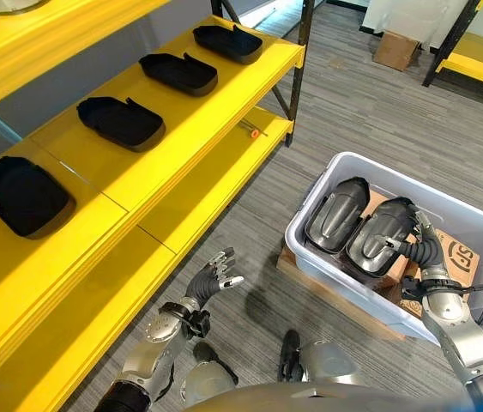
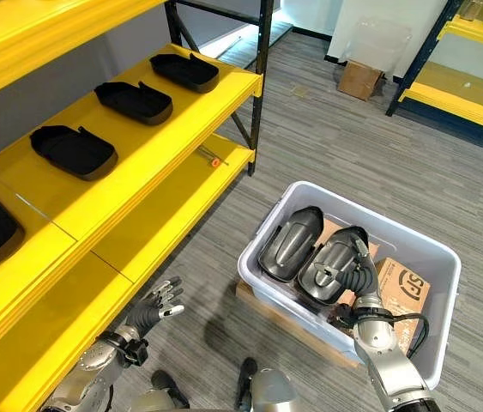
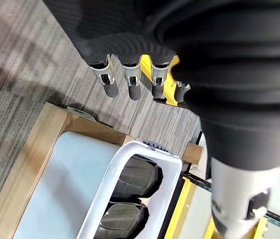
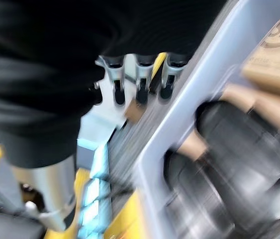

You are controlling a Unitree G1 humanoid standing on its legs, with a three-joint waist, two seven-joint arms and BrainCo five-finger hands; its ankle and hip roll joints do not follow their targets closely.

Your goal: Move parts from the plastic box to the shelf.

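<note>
Left eye view: right hand (image 1: 419,250) hangs over the dark moulded part (image 1: 381,246) in the white plastic box (image 1: 479,225), fingers relaxed, probably to grasp it; left hand (image 1: 209,280) idles, fingers loose.

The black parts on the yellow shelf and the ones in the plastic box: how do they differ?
The shelf parts lie flat, spaced in a row on the yellow shelf; the box parts lie hollow side down, packed side by side in the plastic box. The shelf parts look matte black; the box parts look glossy, dark grey. The right hand is by a box part; the left hand hangs open. Both sets are similar dark moulded shells.
</note>
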